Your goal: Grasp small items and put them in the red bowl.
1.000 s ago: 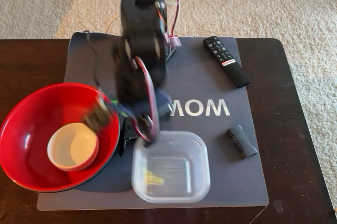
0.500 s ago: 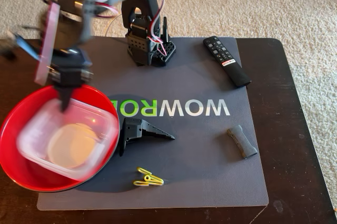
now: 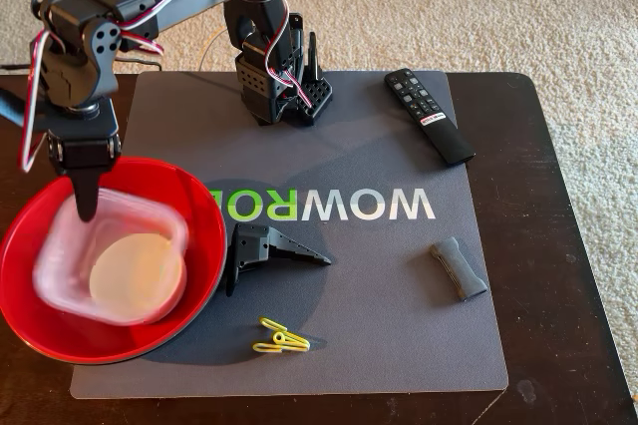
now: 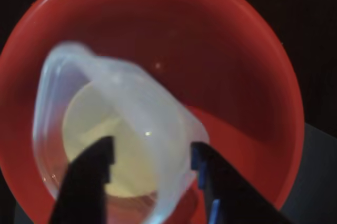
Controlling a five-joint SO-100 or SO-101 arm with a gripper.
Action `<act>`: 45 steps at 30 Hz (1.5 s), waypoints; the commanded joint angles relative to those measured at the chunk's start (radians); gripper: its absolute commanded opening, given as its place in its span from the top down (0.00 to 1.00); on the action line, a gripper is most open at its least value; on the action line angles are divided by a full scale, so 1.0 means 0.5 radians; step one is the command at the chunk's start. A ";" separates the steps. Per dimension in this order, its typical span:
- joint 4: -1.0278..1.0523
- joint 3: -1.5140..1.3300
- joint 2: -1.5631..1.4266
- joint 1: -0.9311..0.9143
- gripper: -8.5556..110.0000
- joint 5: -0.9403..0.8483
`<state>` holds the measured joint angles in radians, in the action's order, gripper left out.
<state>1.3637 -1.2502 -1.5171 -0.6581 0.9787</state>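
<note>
- The red bowl [image 3: 189, 220] sits at the left edge of the fixed view, half on the grey mat [image 3: 399, 325] and half on the dark table [image 3: 568, 245]. Its uneven footing means a nudge from the arm could rock or slide it.
- The clear square plastic tub [image 3: 70, 245] lies inside the red bowl, over the small white bowl [image 3: 135, 280]. It looks blurred and tilted in both views, so I judge it unsettled; it could tip off the white bowl or catch on a finger.
- The gripper [image 4: 150, 158] hangs just above the tub with its fingers spread and nothing between them. In the wrist view the tub's wall lies close to the finger [image 4: 89, 171] tips, so lifting at a slant might drag the tub out again.
- The black remote [image 3: 429, 116] lies far right on the mat, long and flat, so a grasp away from its middle may let it swing and slip.
- The black angular plastic piece [image 3: 269, 250] sits just beside the red bowl's rim. A reach for it could bump the bowl.
- The short black ridged bar [image 3: 459, 267] lies well apart to the right, an easy pick.
- The yellow clips [image 3: 282, 338] are thin and low, so the fingers may close over them and miss.
</note>
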 commanded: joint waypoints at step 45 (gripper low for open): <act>-0.601 -0.285 0.525 2.602 0.77 0.313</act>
<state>1.0784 -1.4450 -1.2318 0.5890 1.1428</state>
